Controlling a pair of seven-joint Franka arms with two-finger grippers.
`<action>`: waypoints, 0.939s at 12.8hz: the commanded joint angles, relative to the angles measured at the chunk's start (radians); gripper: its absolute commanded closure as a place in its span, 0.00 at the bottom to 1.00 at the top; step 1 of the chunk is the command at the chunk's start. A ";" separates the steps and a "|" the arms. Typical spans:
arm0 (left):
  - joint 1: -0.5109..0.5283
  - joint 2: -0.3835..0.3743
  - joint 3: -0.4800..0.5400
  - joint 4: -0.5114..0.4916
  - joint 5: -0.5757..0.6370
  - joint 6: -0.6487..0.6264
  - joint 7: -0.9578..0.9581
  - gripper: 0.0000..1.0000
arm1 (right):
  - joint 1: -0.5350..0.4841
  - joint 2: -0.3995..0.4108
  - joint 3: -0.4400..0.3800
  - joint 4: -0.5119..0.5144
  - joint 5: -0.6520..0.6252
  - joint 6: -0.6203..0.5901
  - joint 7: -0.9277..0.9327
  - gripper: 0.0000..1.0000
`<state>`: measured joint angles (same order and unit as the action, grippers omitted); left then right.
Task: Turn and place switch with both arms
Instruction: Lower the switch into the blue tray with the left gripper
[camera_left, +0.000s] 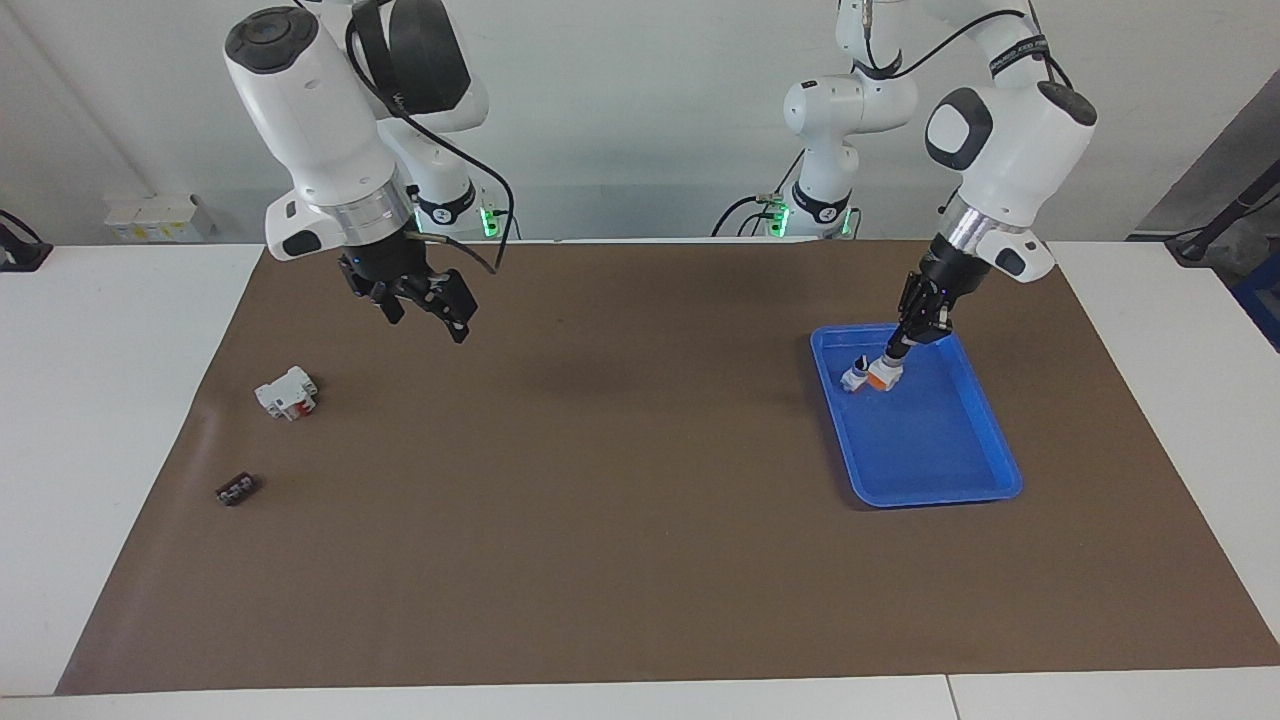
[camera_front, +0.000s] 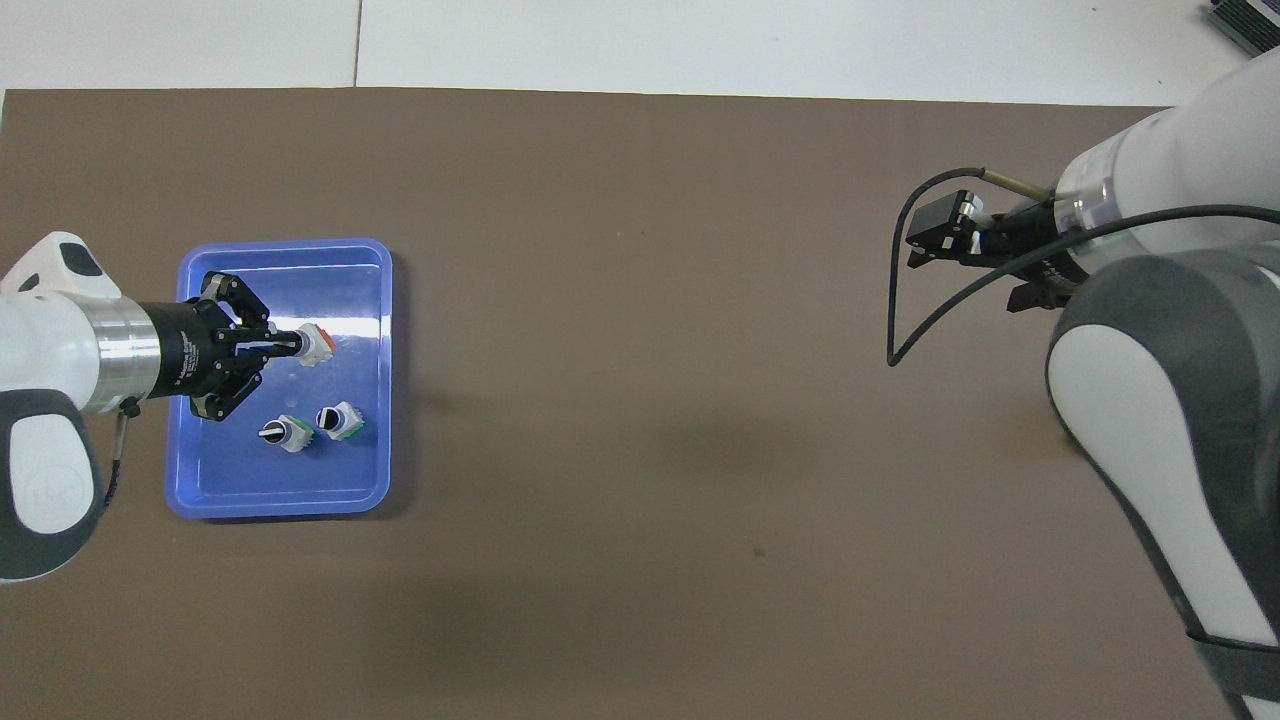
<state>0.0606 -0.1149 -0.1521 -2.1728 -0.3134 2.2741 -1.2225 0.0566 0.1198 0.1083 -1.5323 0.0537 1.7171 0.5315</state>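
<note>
The switch (camera_left: 882, 376) with the orange base is above the blue tray (camera_left: 940, 495), toward the left arm's end of the table. My left gripper (camera_left: 893, 358) is raised over the tray and is shut on it. In the overhead view the left gripper (camera_front: 295, 343) grips the switch (camera_front: 320, 343) by its knob end, over the tray (camera_front: 280, 505). The switch does not touch the tray floor. My right gripper (camera_left: 425, 305) is open and empty, raised over the mat at the right arm's end; it also shows in the overhead view (camera_front: 950, 235).
Two similar green-based switches (camera_front: 282, 432) (camera_front: 340, 421) lie in the tray, nearer to the robots than the held one; one of them shows in the facing view (camera_left: 855, 378). A white block with a red lever (camera_left: 287, 392) and a small black part (camera_left: 236, 489) lie on the mat below the right gripper.
</note>
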 joint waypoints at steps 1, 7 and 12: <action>0.018 0.110 -0.007 -0.013 0.025 0.141 0.008 1.00 | -0.047 -0.025 0.008 -0.012 -0.026 0.009 -0.144 0.00; 0.053 0.112 -0.007 -0.094 0.025 0.240 0.073 0.82 | -0.051 -0.054 -0.034 -0.009 -0.081 -0.017 -0.289 0.00; 0.053 0.109 -0.001 -0.055 0.025 0.239 0.083 0.01 | 0.022 -0.103 -0.107 -0.032 -0.083 -0.106 -0.323 0.00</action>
<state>0.1032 0.0222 -0.1546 -2.2338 -0.3045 2.5058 -1.1542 0.0704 0.0461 0.0111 -1.5342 -0.0108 1.6210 0.2311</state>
